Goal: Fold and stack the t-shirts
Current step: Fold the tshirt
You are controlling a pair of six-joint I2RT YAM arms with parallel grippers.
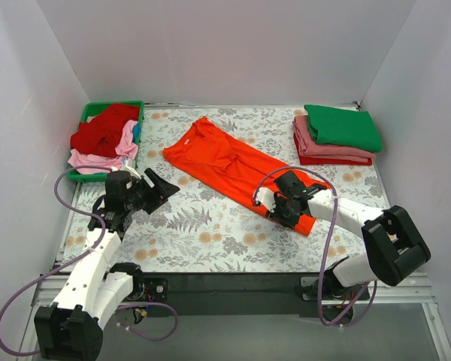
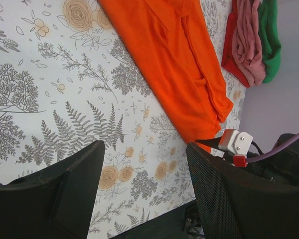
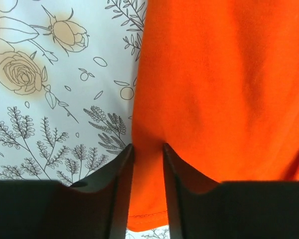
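Note:
The bright orange t-shirt (image 1: 225, 162) lies folded into a long strip, diagonal across the table's middle. My right gripper (image 1: 276, 204) is at its near right end. In the right wrist view the gripper (image 3: 148, 149) stands nearly closed, closing on the orange cloth (image 3: 224, 89) at its left edge near the hem. My left gripper (image 1: 161, 188) is open and empty, held above the table left of the shirt. In the left wrist view this gripper (image 2: 145, 169) has its jaws wide apart over bare floral cloth, with the orange shirt (image 2: 174, 59) beyond it.
A stack of folded shirts, green (image 1: 344, 126) on dusty pink (image 1: 319, 147) on red (image 1: 331, 159), sits at the back right. A green tray (image 1: 113, 104) at the back left holds crumpled red (image 1: 101, 131) and light pink (image 1: 98, 159) shirts. White walls enclose the table.

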